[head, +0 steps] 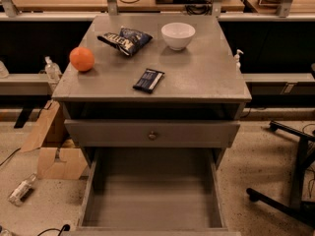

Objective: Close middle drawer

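The gripper is outside the camera view, so how far it is open and whether it holds or touches anything cannot be told. The middle drawer (152, 200) stands drawn far out of the grey cabinet (202, 77), low in the picture. Its box runs lengthwise from the cabinet straight toward the camera, side walls left and right. Its front edge lies along the bottom border, facing the viewer, and the face of that front is cut off by the border. Above it, the upper drawer (108, 132) sits a little way out, with a dark gap between it and the cabinet top. Its wide, low front faces the camera squarely and carries a small round knob (152, 135) at its middle. On the cabinet top, an orange (81, 59) rests near the left edge. A crumpled chip bag (124, 40) lies toward the back, and a white bowl (178, 35) stands upright just to the right of the bag. A dark snack bar (148, 79) lies flat near the middle, apart from the others. The floor (261, 156) is pale and speckled. On it, left of the cabinet, an opened cardboard box (49, 149) leans close to the cabinet side, and a small bottle (20, 191) lies on its side nearer the camera. A pump bottle (51, 69) stands on a low ledge at the left. At the right is the black wheeled base of a chair (295, 186). Behind the cabinet runs a wooden workbench (147, 1) with cables on it.
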Motion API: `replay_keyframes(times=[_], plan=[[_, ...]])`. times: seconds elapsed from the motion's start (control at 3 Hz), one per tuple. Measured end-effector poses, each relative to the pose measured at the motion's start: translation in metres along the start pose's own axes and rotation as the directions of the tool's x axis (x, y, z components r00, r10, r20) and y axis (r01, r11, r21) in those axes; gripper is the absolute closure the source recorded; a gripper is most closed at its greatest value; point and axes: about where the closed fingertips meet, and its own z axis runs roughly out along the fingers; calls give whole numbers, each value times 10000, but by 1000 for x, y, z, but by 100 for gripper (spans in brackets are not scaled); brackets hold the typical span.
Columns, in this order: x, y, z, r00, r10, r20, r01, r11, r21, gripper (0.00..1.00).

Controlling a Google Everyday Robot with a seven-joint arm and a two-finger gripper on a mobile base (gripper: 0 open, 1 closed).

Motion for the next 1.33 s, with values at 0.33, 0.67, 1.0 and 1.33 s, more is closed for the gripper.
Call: replay_keyframes(times=[0.33,0.67,1.0,1.33], plan=[[-10,19,47,9992,-64,384,93,9971,-760,100],[-26,22,94,9954,-179,939,304,9906,-1334,100],[-49,3,115,9917,-647,1114,792,9882,-1312,100],[-48,5,114,9917,-649,1113,794,9882,-1311,100]])
